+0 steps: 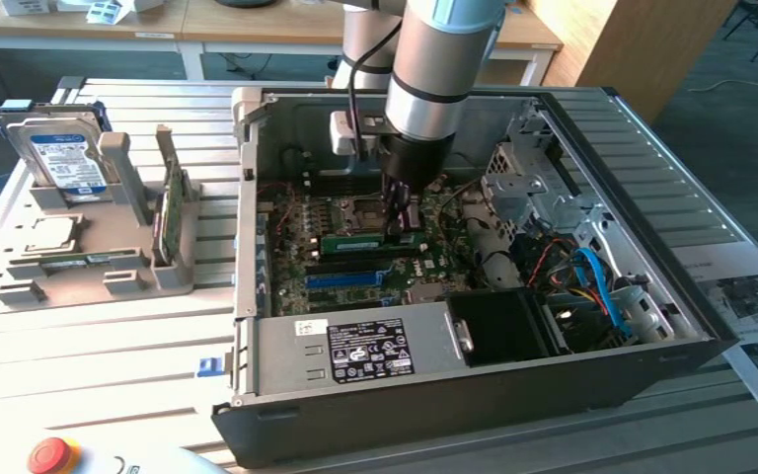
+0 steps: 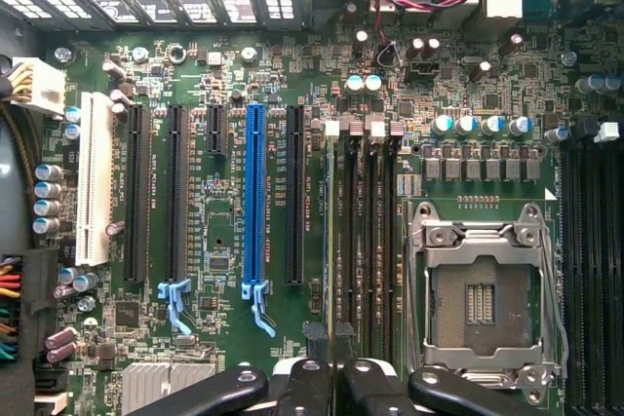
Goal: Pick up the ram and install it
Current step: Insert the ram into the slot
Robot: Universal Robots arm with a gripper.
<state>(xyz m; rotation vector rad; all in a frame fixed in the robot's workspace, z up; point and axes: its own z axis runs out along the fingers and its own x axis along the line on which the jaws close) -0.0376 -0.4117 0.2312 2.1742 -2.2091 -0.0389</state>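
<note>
Over the memory slots (image 2: 363, 241) of an open computer case (image 1: 485, 395), the ram (image 1: 356, 241) sits pinched in the closed claw (image 1: 401, 229), its long edge running along the dark slots beside the empty processor socket (image 2: 483, 299). Seating it well likely calls for keeping the stick square to its slot and pressing evenly at both ends. Case and parts holder (image 1: 90, 267) rest on a slatted metal bench (image 1: 115, 336); wooden desks (image 1: 261, 25) stand behind.

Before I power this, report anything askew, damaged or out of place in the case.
Nothing looks damaged or spilled. One oddity: the CPU socket is empty, no processor fitted. The gripper grips the ram at the memory slots.
</note>
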